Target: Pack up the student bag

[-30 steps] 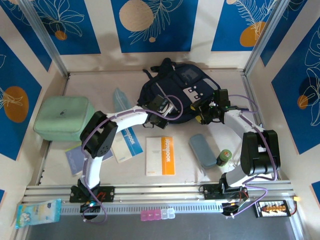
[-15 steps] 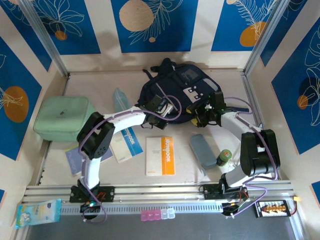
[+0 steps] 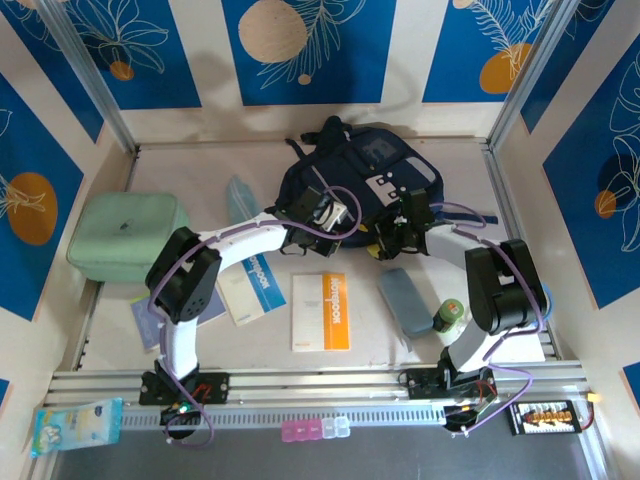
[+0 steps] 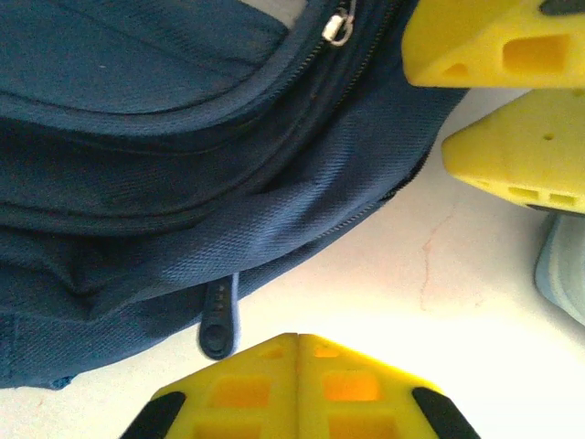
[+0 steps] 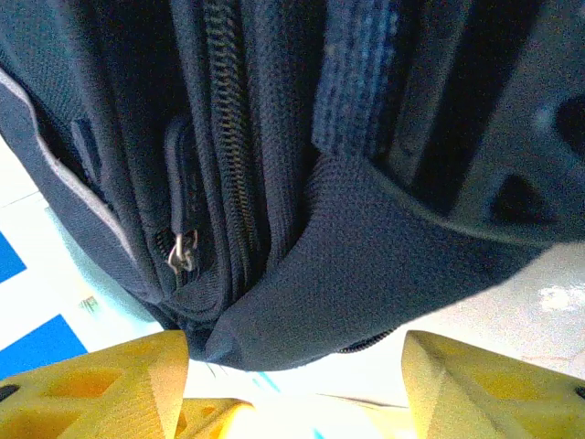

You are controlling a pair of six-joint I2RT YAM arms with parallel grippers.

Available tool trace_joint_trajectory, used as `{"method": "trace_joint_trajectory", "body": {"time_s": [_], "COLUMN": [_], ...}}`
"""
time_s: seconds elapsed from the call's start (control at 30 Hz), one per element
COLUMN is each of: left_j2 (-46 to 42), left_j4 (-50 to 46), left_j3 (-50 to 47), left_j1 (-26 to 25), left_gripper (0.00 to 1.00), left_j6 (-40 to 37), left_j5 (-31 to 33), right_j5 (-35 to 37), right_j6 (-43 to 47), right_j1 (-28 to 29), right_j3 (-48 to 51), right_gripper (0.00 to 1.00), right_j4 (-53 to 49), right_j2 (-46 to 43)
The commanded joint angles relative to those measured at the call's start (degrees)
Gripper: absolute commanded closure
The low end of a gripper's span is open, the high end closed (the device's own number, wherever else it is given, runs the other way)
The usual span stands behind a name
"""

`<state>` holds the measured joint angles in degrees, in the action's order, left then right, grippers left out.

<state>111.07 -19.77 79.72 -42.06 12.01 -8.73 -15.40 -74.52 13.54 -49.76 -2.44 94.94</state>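
The student bag (image 3: 350,185), dark navy with white tag patches, lies at the back middle of the table. My left gripper (image 3: 352,228) is at its near edge and shut with nothing between the fingers (image 4: 297,366). A black zipper pull tab (image 4: 218,320) hangs just left of the fingertips, apart from them. My right gripper (image 3: 380,240) faces it from the right and is open (image 5: 292,393). A fold of the bag's fabric (image 5: 366,274) hangs between its yellow fingers (image 5: 494,384). A metal zipper slider (image 5: 183,251) shows on the bag.
A mint-green case (image 3: 125,235) sits at the left. An orange-and-white booklet (image 3: 322,310) and a blue-and-white booklet (image 3: 255,285) lie in front. A grey-blue pencil pouch (image 3: 405,300) and a green-capped bottle (image 3: 448,315) are near the right arm's base.
My right gripper has swung left along the bag's near edge, close to the left gripper. The left gripper has risen slightly.
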Motion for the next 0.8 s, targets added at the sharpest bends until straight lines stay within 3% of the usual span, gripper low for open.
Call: {"method": "trace_joint_trajectory", "body": {"time_s": [0.0,0.13,0.57,0.77], "left_j2": [-0.97,-0.10,3.24,5.50], "left_j4": [-0.21,0.06,-1.68,-2.94], "left_j3": [-0.95,-0.13,1.96,4.18], "left_j1": [0.40,0.39,0.33,0.39], "left_gripper": [0.76,0.63,0.63,0.64], "left_j6": [-0.17,-3.13,-8.94,-9.46], "left_j5": [3.52,3.07,1.79,5.49], "right_j5": [-1.13,-0.25,-0.25,0.02], "right_j6": [-1.59,-1.59,-1.35,0.02], "right_j1": [0.61,0.48,0.34,0.26], "right_j3": [-1.00,-0.83,-1.75,-2.74], "right_gripper": [0.38,0.42,0.81,0.84], "right_j4": [1.67,1.21,2.27,0.75], "right_j2": [0.91,1.46,2.13,0.01]}}
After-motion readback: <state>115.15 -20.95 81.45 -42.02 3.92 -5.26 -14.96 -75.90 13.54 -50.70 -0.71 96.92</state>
